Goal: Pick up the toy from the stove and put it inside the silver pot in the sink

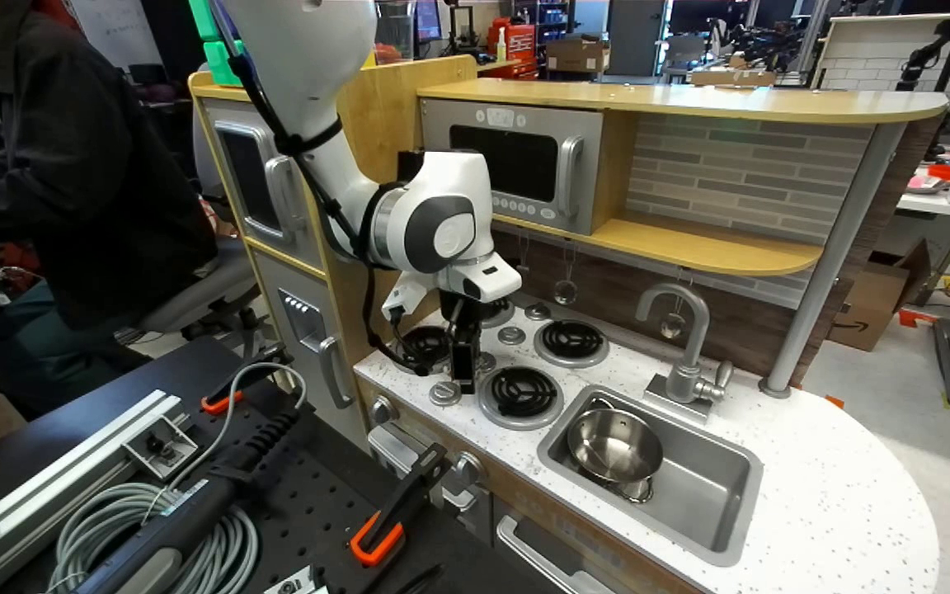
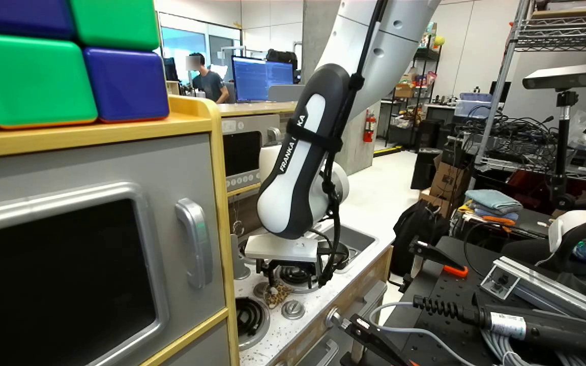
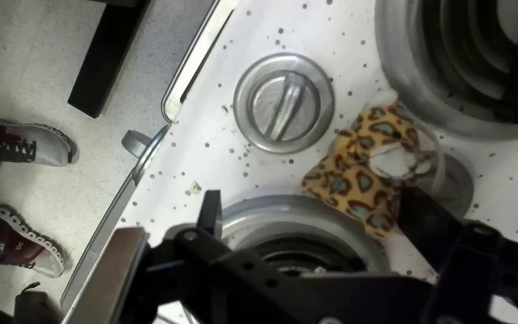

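Observation:
The toy (image 3: 353, 180) is a small leopard-print cloth thing with a white part and a thin cord. It lies on the white stove (image 3: 205, 166) between a knob and the burners. It also shows in an exterior view (image 2: 276, 296) below the gripper; elsewhere the gripper hides it. My gripper (image 3: 309, 198) is open, low over the stove, its fingers wide apart. The right finger overlaps the toy's edge in the wrist view; I cannot tell whether they touch. The silver pot (image 1: 617, 445) stands in the left part of the grey sink (image 1: 710, 495).
A curved faucet (image 1: 681, 330) rises behind the sink. Burners (image 1: 520, 396) and knobs (image 1: 444, 393) surround the gripper. A microwave (image 1: 516, 157) and a wooden shelf (image 1: 706, 239) overhang the back. A black table (image 1: 318, 495) with clamps and cables stands in front.

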`<state>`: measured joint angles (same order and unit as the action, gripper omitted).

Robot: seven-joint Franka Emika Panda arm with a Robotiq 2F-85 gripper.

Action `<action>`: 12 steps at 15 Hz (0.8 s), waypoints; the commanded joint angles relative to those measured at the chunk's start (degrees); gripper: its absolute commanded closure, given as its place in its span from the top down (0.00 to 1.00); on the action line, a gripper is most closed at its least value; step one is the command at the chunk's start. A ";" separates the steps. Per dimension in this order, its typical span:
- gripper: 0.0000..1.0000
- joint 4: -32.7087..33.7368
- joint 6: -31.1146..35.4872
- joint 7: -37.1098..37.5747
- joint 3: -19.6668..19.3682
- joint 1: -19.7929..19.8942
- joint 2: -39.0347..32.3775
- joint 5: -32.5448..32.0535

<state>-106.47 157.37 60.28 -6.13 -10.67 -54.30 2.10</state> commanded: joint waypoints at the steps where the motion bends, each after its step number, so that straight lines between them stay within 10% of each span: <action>1: 1.00 1.17 2.30 -1.15 2.98 1.86 -1.62 5.79; 3: 1.00 1.65 3.45 -0.94 3.54 1.77 -2.43 7.95; 8: 0.50 2.99 4.01 -0.79 3.71 1.93 -4.18 11.17; 12: 0.33 2.04 4.01 -1.59 3.62 3.11 -2.78 12.02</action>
<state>-106.53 159.46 60.28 -3.35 -9.11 -56.25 12.02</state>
